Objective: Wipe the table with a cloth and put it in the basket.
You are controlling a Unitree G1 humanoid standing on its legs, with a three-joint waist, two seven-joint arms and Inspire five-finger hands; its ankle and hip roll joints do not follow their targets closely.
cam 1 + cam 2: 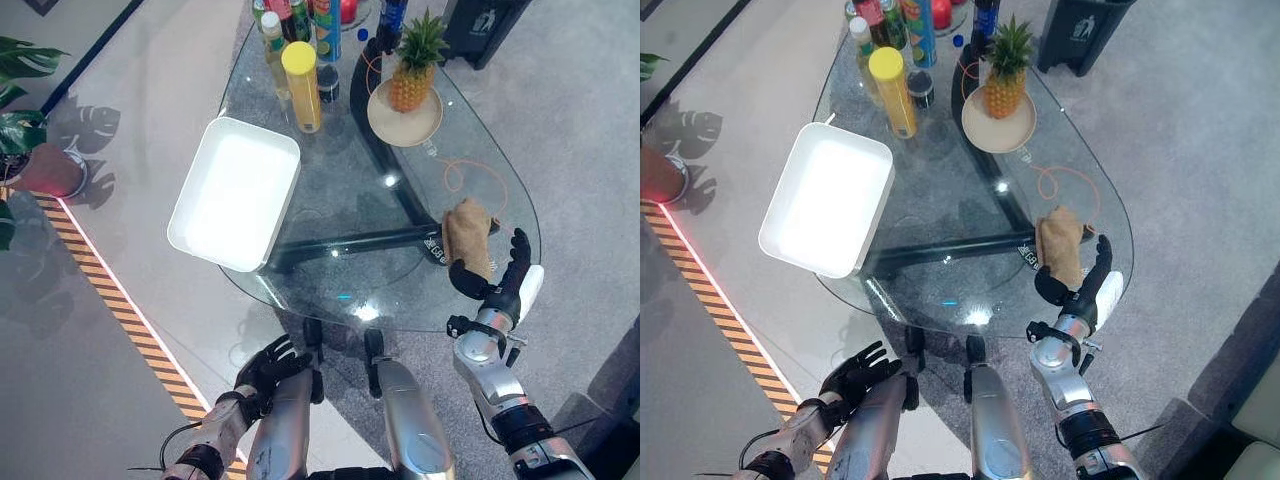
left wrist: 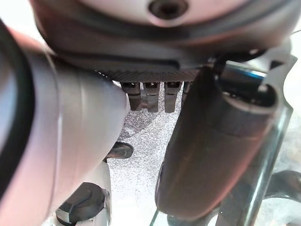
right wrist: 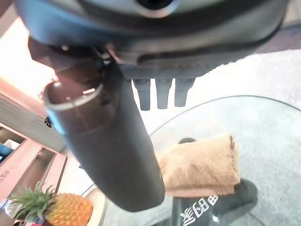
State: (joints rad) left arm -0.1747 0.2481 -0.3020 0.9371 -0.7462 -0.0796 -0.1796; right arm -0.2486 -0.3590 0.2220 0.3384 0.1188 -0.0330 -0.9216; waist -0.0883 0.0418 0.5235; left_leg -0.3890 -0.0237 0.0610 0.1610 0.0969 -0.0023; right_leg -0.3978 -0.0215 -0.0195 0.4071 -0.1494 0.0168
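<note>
Tan cloth (image 1: 468,236) lay folded at the right edge of the glass table (image 1: 340,255), right hand (image 1: 500,285) just below it, fingers straight, apart. White basket (image 1: 236,192) sat left of centre. Left hand (image 1: 268,366) hung relaxed, lower left.

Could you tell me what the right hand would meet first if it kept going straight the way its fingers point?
Probably the folded tan cloth on the glass table: the right hand points at it, open, just short.
</note>
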